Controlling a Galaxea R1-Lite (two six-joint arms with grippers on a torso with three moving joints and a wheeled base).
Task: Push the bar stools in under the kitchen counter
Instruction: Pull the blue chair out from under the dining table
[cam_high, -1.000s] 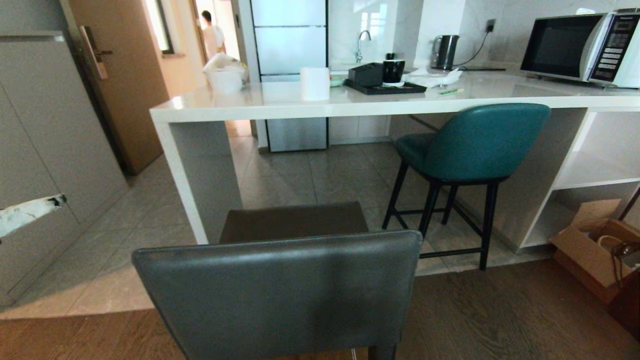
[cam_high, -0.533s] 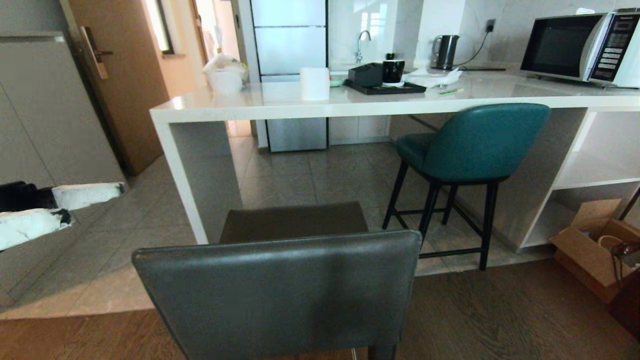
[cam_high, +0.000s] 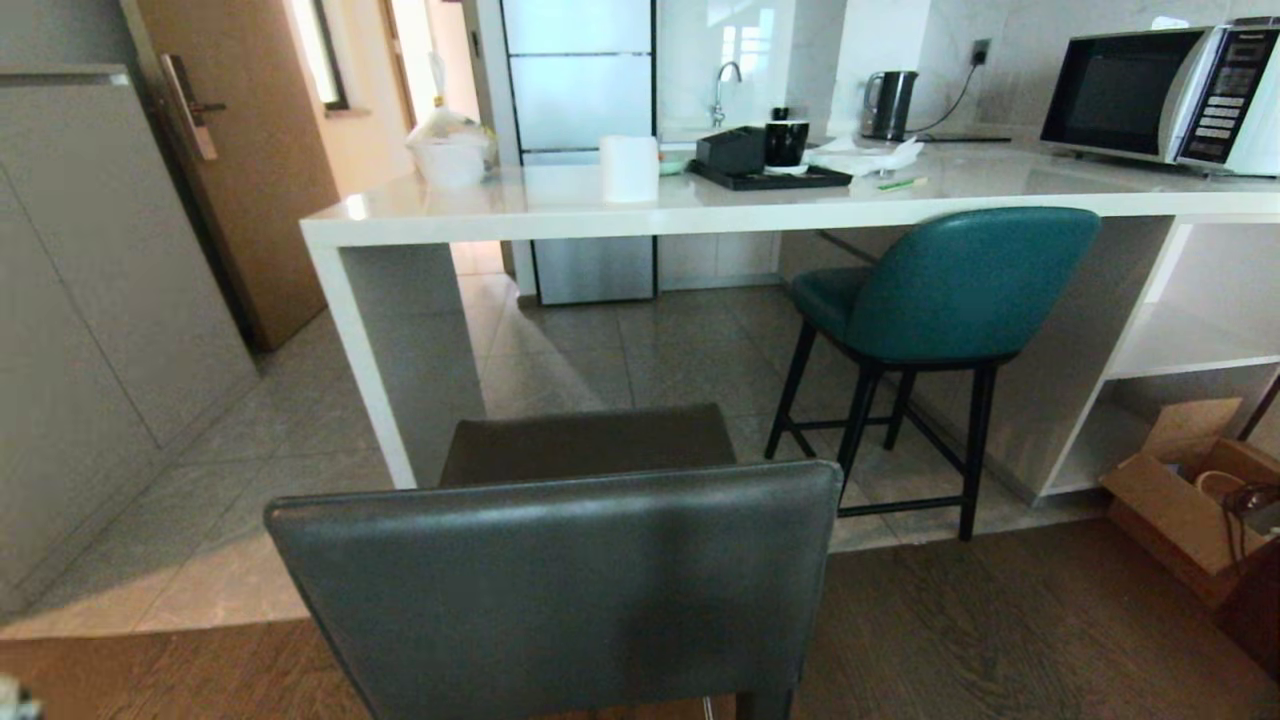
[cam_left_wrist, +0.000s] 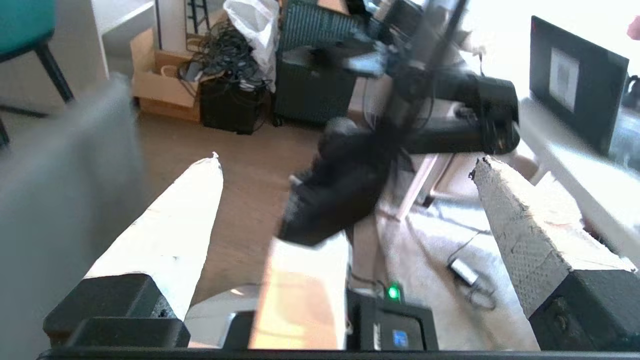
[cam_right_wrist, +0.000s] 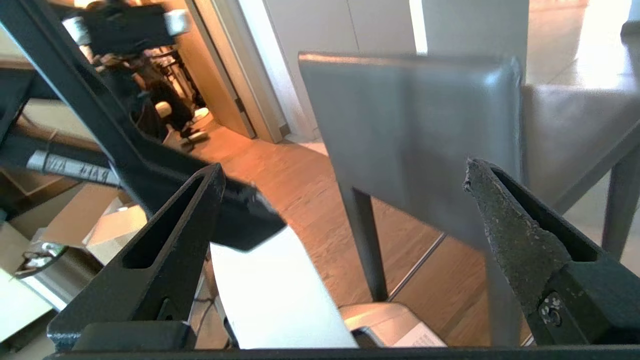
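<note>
Grey stool (cam_high: 560, 580) stands on the wood floor, out from the kitchen counter (cam_high: 700, 205); teal stool (cam_high: 940, 300) is tucked under it. Left gripper (cam_left_wrist: 345, 165) jaws spread wide, holding nothing. Right gripper (cam_right_wrist: 345, 172) jaws also wide, empty, near the grey stool's back, contact unclear.

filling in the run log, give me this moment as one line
teal stool: under counter | grey stool: out, untouched | left gripper: open, empty | right gripper: open, empty
</note>
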